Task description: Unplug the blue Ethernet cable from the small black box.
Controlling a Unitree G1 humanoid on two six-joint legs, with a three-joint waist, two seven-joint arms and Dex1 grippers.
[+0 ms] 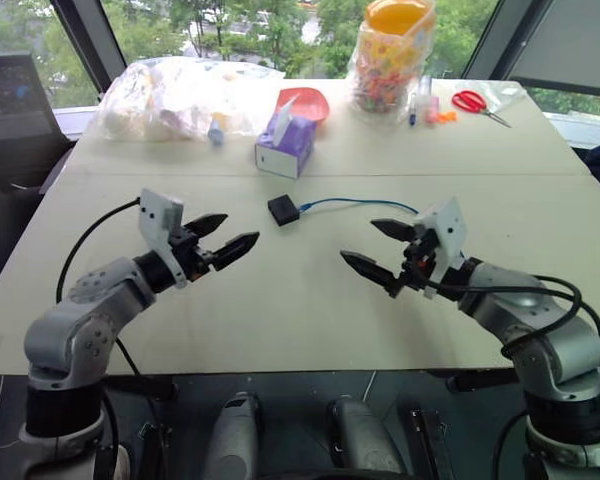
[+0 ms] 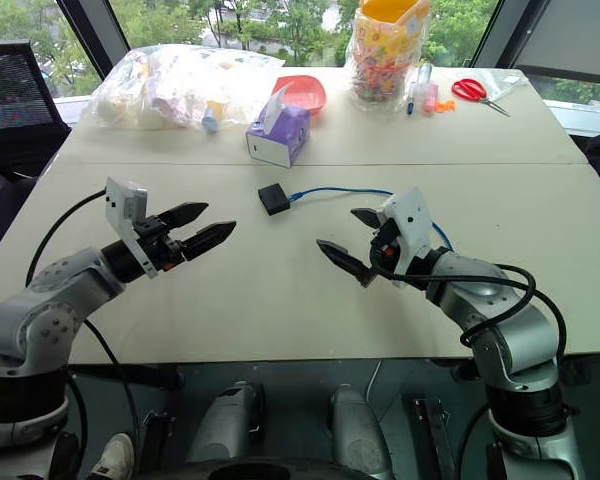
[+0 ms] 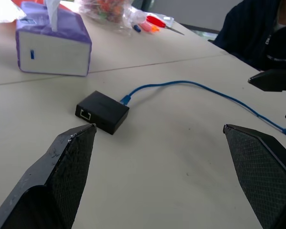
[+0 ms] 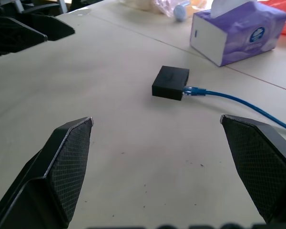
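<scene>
The small black box [image 1: 283,210] sits mid-table, the blue Ethernet cable [image 1: 360,203] still plugged in; left gripper [image 1: 220,238] and right gripper [image 1: 380,250] hover spread, empty; ideally one steadies the box, the other pulls the plug straight.

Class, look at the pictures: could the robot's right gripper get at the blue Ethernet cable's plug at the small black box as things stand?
Probably yes. The right gripper is open, and bare table lies between it and the blue Ethernet cable plugged into the small black box.

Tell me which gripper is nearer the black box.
Left, narrowly. The left gripper hovers just left of the black box; the right gripper sits farther off, beside the blue cable.
</scene>
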